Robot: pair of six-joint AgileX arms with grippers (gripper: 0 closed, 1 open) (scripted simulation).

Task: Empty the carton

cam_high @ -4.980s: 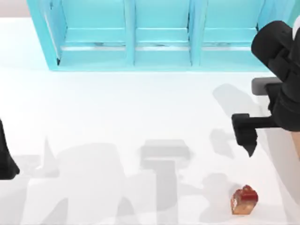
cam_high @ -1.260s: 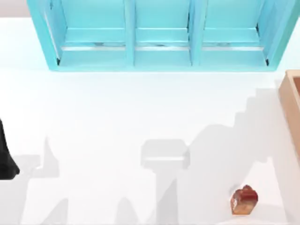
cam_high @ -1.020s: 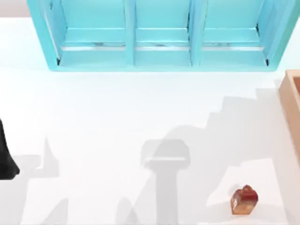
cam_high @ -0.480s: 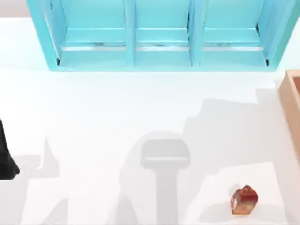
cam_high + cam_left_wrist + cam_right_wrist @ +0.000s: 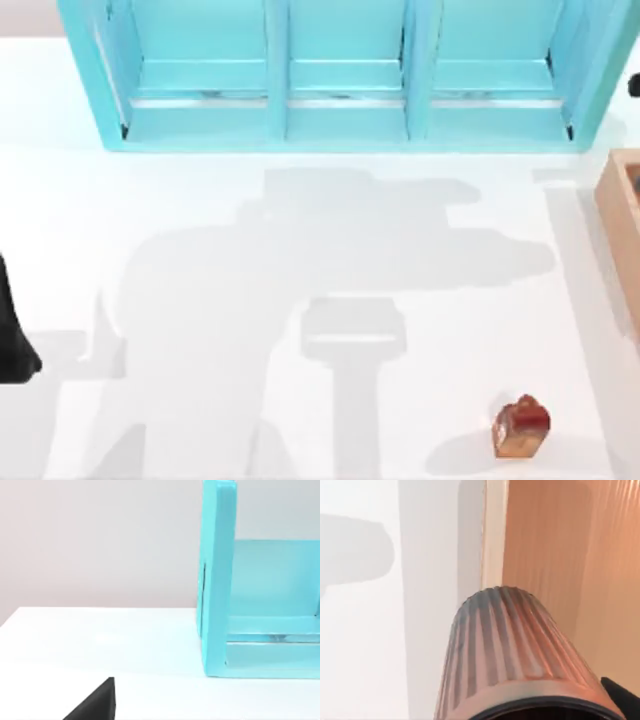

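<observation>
White tabletop carries the cardboard carton (image 5: 622,240) at its right edge, long axis running front to back, thick pale walls around a brown inside, while a ribbed, copper-toned cylinder (image 5: 512,650) fills the right wrist view, though I cannot tell either claw's opening.

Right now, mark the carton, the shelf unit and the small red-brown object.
carton (image 5: 622,225), top view, its light-orange left wall.
turquoise shelf unit (image 5: 278,70), top view, a divider between compartments.
small red-brown object (image 5: 521,428), top view, its middle.
</observation>
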